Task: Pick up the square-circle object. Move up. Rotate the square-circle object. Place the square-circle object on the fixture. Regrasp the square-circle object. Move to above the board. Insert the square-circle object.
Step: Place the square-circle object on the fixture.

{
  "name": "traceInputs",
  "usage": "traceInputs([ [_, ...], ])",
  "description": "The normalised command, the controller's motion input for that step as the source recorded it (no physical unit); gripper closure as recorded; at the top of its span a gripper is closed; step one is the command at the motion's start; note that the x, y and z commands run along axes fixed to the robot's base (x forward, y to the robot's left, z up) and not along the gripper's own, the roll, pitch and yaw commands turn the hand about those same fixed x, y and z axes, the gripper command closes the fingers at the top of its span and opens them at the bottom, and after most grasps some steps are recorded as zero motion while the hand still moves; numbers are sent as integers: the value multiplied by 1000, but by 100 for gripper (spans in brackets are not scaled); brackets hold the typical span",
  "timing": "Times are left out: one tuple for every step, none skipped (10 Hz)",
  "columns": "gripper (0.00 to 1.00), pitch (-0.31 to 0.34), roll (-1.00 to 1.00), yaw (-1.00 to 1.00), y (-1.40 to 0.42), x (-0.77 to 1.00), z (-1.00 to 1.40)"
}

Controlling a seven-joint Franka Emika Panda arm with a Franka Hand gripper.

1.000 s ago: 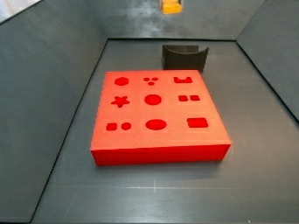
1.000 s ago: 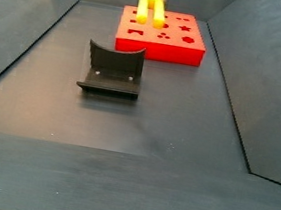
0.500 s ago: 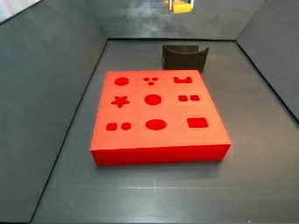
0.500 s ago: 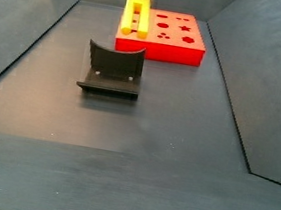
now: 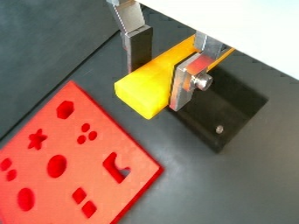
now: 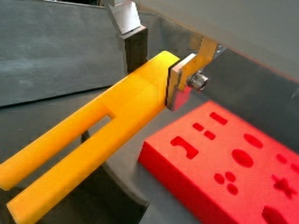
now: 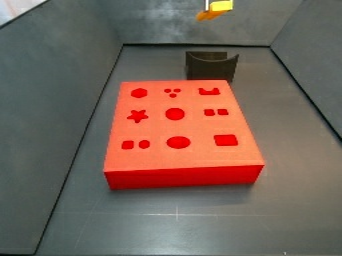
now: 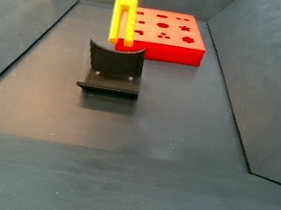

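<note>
Two fingers: flat silver plates with dark pads, one finger (image 5: 138, 42) on each side of the square-circle object (image 5: 158, 77), clamped on it in both wrist views.
Gripper (image 5: 163, 64): above the floor, over the fixture (image 5: 225, 109); body cut off at the frame edge in both wrist views; out of frame in one side view, silver fingers visible at the top edge in the other.
Square-circle object, wrist views: yellow-orange bar; blunt end face towards the camera in one, long slotted length (image 6: 93, 138) in the other; far end cut off at the frame corner.
Square-circle object, side views: only a small orange tip (image 7: 217, 8) showing at the top edge in one; a long upright bar (image 8: 122, 13) in the other, upper end just in view between the fingers, lower end above the fixture's notch.
Contact with fixture: none, bar hangs clear above the notch.
Fixture: dark block with U-shaped notch (image 8: 113, 68), on the floor beside the board (image 8: 170, 35); half hidden behind the bar in a wrist view; small and dim behind the board in a side view (image 7: 211, 65).
Board: red slab with darker shaped holes (image 7: 179, 132), flat on the floor, apart from the fixture; corner cut off in both wrist views (image 6: 232, 171).
Floor (image 8: 153, 129): dark grey, walled on the sides.
</note>
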Motion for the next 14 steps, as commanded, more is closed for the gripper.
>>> traceInputs([
  [100, 134, -1000, -117, 43, 65, -15],
  [100, 129, -1000, -127, 43, 52, -12],
  [100, 129, -1000, -159, 35, 71, -19],
  [100, 133, -1000, -174, 38, 85, -24],
  [100, 140, -1000, -212, 44, 96, -24],
  [100, 128, -933, -219, 47, 94, -22],
  [100, 80, -695, -214, 47, 91, -23],
  [100, 46, -514, -205, 47, 88, -26],
  [100, 8, -281, -185, 39, 84, -22],
  [100, 57, -175, -218, 123, 99, -1000],
  [100, 27, -145, -194, 125, 98, -1000],
  [100, -9, -141, -165, 116, 125, -1000],
  [100, -29, -132, -139, 112, 129, -1000],
  [100, -53, -126, -117, 110, 136, -1000],
])
